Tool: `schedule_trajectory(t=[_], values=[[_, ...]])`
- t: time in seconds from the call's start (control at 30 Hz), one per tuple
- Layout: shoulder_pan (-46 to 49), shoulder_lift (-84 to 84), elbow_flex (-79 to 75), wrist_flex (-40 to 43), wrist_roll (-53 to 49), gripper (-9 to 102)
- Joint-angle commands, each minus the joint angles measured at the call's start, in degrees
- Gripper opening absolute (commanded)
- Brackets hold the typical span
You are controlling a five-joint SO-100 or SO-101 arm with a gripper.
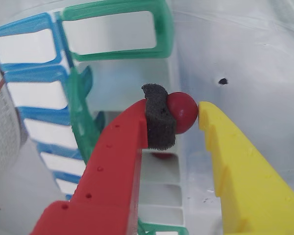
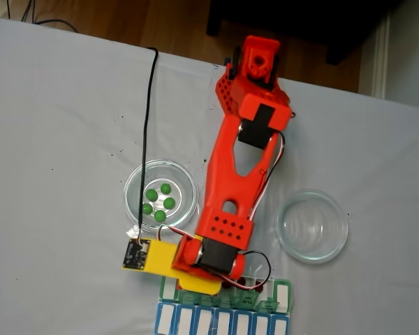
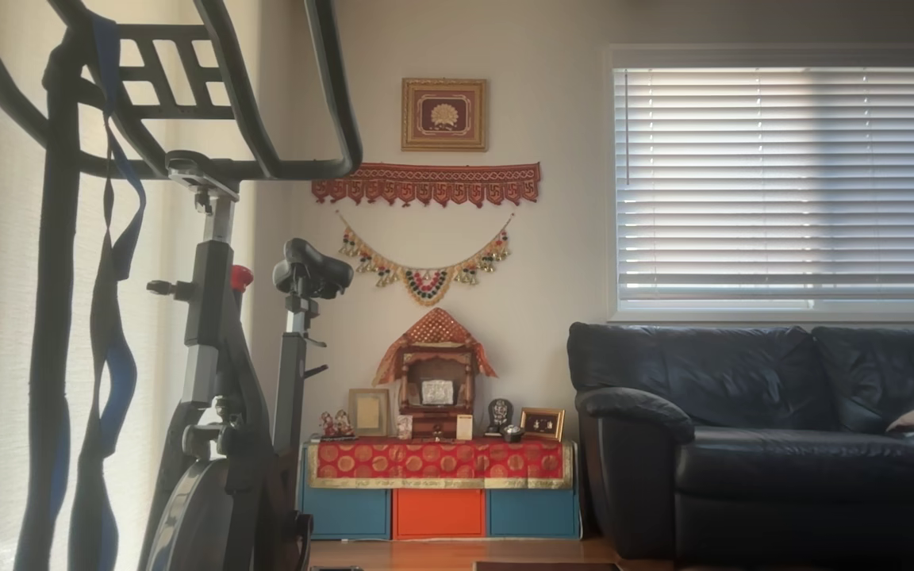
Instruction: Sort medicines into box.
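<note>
Foam on my red finger (image 1: 159,122) presses a red pill (image 1: 182,111) against my yellow finger (image 1: 220,147), so my end effector (image 1: 186,113) is pinching that one pill, with the soft pad there, I judge, to stop a glossy bead from squirting out. I hold it just above the open white compartments of the box (image 1: 164,188), whose blue lids are shut and some green lids are flipped open to the left in the wrist view; another red pill (image 1: 161,155) lies in the cell directly beneath me. That suggests I am over the drop point, though whether this cell or the next is the right one I cannot tell.

In the fixed view my end effector (image 2: 195,279) hangs over the box (image 2: 283,296), which sits at the bottom edge of the bench (image 2: 56,105). The compartment walls are close on both sides, so I have little room to spread my fingers sideways; straight up is free. Behind me, a glass dish (image 2: 187,183) holds five green pills (image 2: 158,199), and a second glass dish (image 2: 312,225) looks empty. My arm (image 2: 234,188) passes between the two dishes, near both rims, so any retreat should stay along that lane.
</note>
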Motion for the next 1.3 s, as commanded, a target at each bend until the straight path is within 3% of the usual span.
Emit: schedule_trajectory(t=[0.0,0.17,0.97,1.27], values=[[0.44,1.76,-8.26,3.16,-1.14,2],[0.09,3.52,-6.94,6.15,-2.11,2],[0.35,-1.41,-10.72,-0.35,-4.22,2],[0.7,0.0,-7.91,-7.12,-1.41,1]])
